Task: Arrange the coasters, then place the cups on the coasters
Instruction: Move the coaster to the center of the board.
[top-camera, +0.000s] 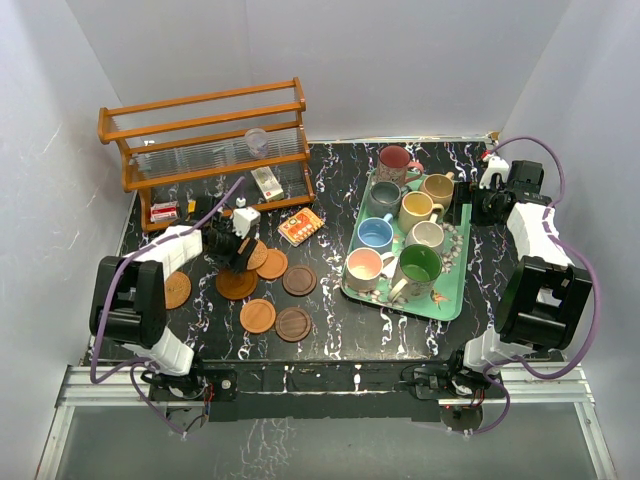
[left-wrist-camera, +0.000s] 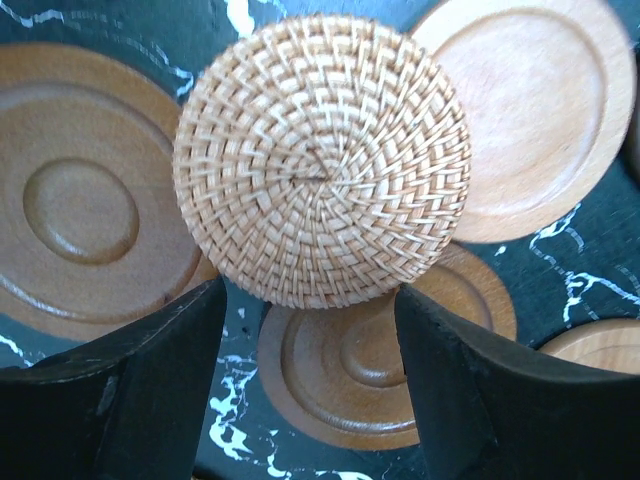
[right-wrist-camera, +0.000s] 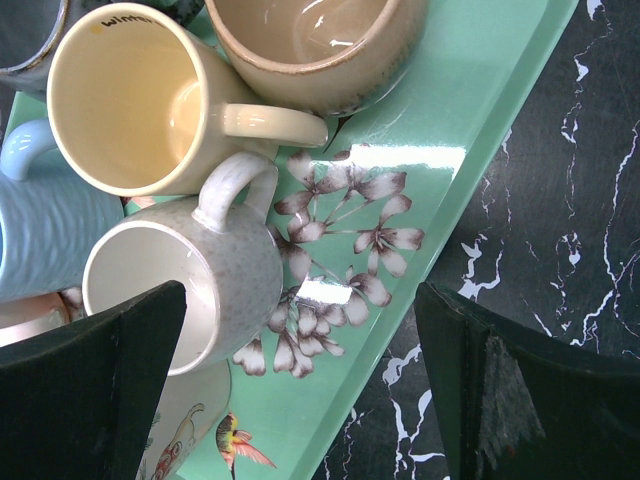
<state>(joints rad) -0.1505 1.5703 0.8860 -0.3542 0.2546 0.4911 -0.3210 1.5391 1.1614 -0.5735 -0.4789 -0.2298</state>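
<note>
Several round wooden coasters lie loose at the table's left, among them one at the far left (top-camera: 177, 290), one in the middle (top-camera: 299, 280) and one near the front (top-camera: 258, 316). My left gripper (top-camera: 236, 250) hovers over this cluster, partly open and closing. In the left wrist view a pale woven coaster (left-wrist-camera: 322, 160) rests on top of wooden coasters (left-wrist-camera: 85, 210), its near edge at my left gripper's (left-wrist-camera: 310, 290) tips. Several cups stand on the green tray (top-camera: 440, 305), including maroon (top-camera: 394, 160), blue (top-camera: 375, 233) and green (top-camera: 417, 265). My right gripper (right-wrist-camera: 300, 295) hangs open over the tray's right edge beside the off-white speckled cup (right-wrist-camera: 190, 290).
A wooden rack (top-camera: 205, 140) stands at the back left with a clear plastic cup (top-camera: 257, 140) on it. A small orange patterned card (top-camera: 300, 226) lies between the rack and the tray. White walls close in on three sides.
</note>
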